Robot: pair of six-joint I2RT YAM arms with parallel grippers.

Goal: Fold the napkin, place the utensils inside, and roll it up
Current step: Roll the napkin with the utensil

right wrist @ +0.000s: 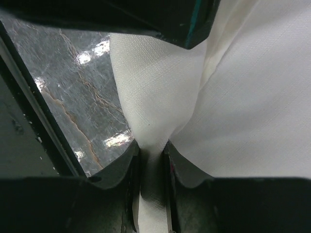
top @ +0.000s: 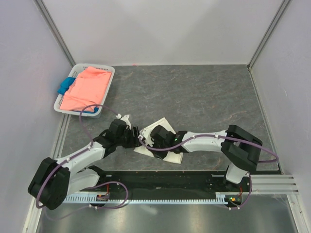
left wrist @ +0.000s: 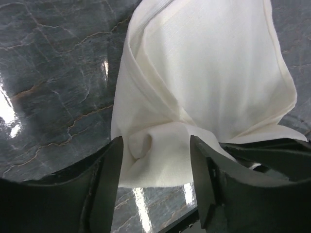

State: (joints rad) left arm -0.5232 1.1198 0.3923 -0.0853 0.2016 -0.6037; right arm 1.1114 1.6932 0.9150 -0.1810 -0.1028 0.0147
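Note:
The off-white napkin (top: 160,125) lies folded and rumpled on the dark table, near the front middle, mostly under the two grippers. My right gripper (top: 156,141) is shut on a pinched fold of the napkin (right wrist: 155,121); the cloth runs between its fingers (right wrist: 124,165). My left gripper (top: 133,137) is open at the napkin's left end; its fingers (left wrist: 109,170) straddle a bunched corner of the napkin (left wrist: 204,73) without closing on it. The copper-brown spoon is not in view.
A white basket (top: 106,73) at the back left holds a salmon-pink cloth (top: 85,90) and a blue cloth (top: 65,85). White walls enclose the table. A black rail (top: 160,182) runs along the near edge.

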